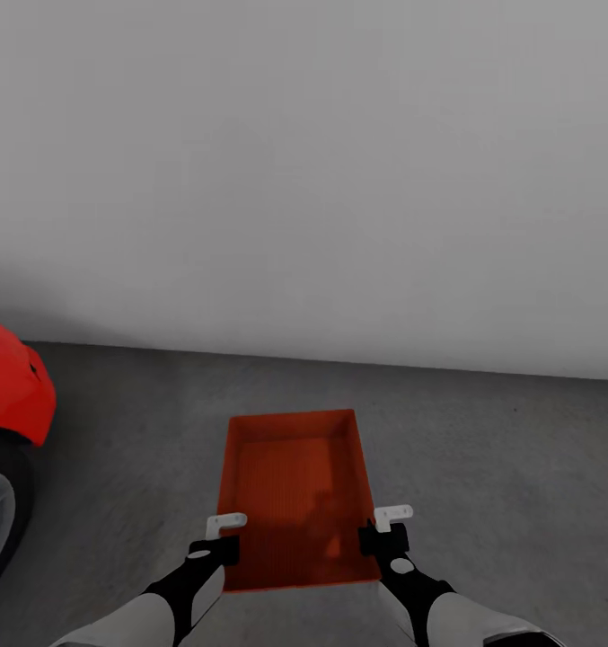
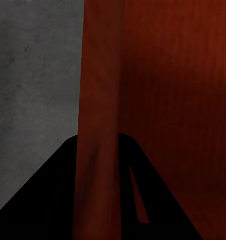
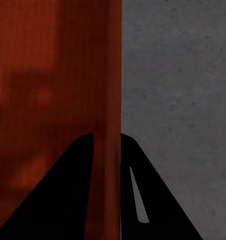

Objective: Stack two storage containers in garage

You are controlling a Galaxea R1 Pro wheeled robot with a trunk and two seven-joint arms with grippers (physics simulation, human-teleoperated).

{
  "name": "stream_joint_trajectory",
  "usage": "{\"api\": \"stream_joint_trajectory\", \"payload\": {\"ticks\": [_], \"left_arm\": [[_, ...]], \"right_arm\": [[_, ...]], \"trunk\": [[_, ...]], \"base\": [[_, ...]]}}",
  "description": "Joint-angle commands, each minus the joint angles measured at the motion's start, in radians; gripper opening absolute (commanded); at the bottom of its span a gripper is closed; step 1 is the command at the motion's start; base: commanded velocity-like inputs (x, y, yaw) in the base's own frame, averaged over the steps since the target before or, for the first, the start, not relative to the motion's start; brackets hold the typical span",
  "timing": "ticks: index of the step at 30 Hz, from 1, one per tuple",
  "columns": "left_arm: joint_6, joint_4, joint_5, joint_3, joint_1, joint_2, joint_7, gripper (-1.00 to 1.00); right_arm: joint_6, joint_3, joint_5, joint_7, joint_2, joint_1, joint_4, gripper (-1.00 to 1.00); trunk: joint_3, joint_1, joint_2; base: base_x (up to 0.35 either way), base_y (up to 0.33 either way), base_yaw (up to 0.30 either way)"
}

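Nearest the head camera, the two arms reach forward from the bottom edge, grey-sleeved with black wrists. The left gripper sits at the near left edge of an orange-red storage container, and the right gripper sits at its near right edge. Each one straddles a long side wall close to the near corners.

In the left wrist view, the two dark fingers of the left gripper lie on either side of the container's wall, one outside and one inside, clamped on it. The ribbed inner bottom of the container lies on one side of that wall, and the floor on the other.

In the right wrist view, the right gripper grips the opposite wall the same way, with a finger on each face of it. The container's inside lies on one side and the speckled concrete floor on the other.

The container is open-topped and rectangular, its long axis running away from the robot. It is over the dark grey floor of the garage, in the middle of the head view; I cannot tell whether it rests on the floor or is held just above it.

Beyond it rises a plain white-grey wall. At the far left stands the rounded body of a red car, with a dark tyre beneath it.
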Motion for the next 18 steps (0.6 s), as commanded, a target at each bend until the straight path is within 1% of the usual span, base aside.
{"api": "stream_joint_trajectory", "payload": {"ticks": [1, 18], "left_arm": [[-0.032, -0.034, 0.039, 0.049, -0.001, 0.001, 0.010, -1.00], [-0.031, -0.033, 0.039, 0.051, -0.001, 0.001, 0.010, -1.00]], "right_arm": [[-0.004, -0.065, -0.013, -0.007, -0.005, 0.000, 0.003, -1.00], [-0.004, -0.065, -0.013, -0.007, -0.005, 0.000, 0.003, -1.00]], "trunk": [[-0.004, 0.004, -0.008], [-0.058, 0.069, -0.127]], "base": [[0.000, 0.000, 0.000], [0.000, 0.000, 0.000]]}}
